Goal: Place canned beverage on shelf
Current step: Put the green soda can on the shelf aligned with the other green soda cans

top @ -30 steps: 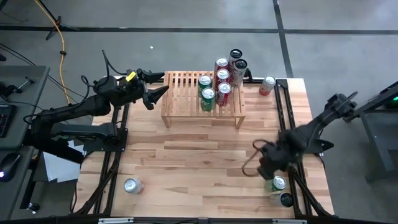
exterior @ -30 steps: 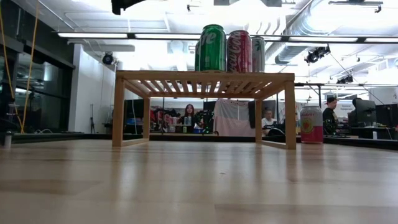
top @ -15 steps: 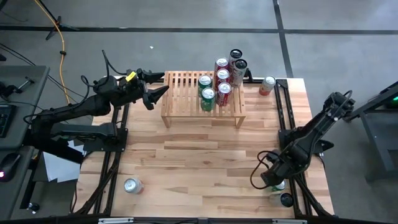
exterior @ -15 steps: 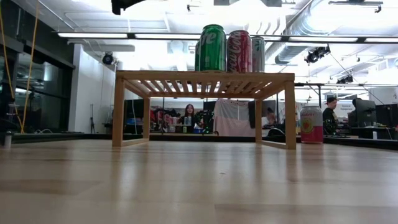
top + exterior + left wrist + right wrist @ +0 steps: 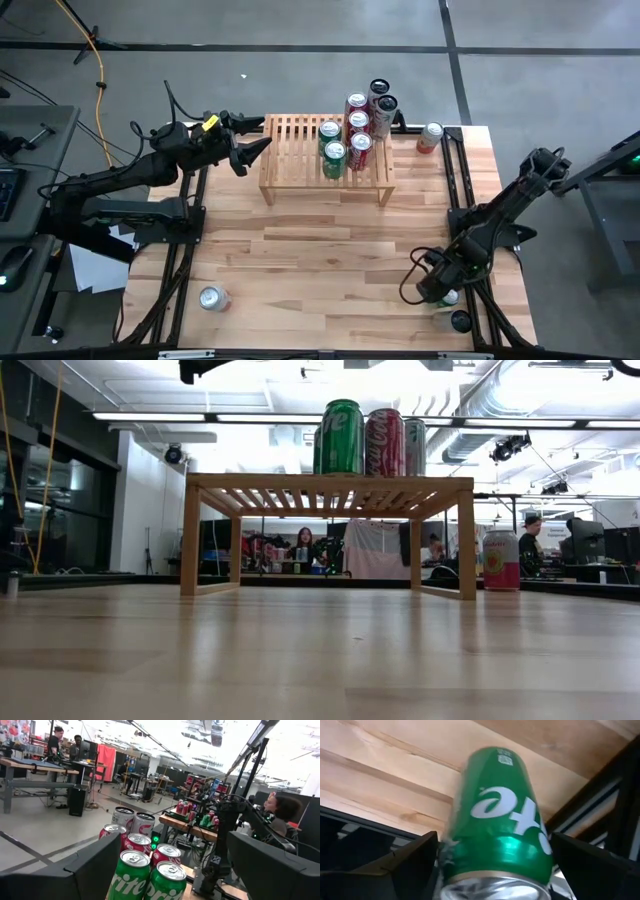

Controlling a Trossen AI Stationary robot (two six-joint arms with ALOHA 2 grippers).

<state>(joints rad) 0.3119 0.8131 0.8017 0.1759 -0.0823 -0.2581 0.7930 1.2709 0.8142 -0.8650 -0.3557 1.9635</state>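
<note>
A green can (image 5: 502,820) stands on the table near its right front corner, partly under my right gripper in the high view (image 5: 450,297). My right gripper (image 5: 432,288) is open. Its fingers (image 5: 415,865) stand on either side of the can, close to its walls, coming down from above. The light-wood slatted shelf (image 5: 300,155) stands at the table's far middle, and it also shows in the low view (image 5: 325,485). Several green and red cans (image 5: 345,135) stand on its right part. My left gripper (image 5: 262,135) is open and hovers by the shelf's left end.
A pink can (image 5: 430,137) stands on the table right of the shelf. A silver can (image 5: 212,298) stands near the table's front left. A dark can (image 5: 459,321) sits just nearer than the green one. A black frame rail (image 5: 455,215) runs along the table's right edge.
My right gripper has moved toward the table's near edge and down over the green can, so that its fingers now flank the can. The can has stayed in place.
</note>
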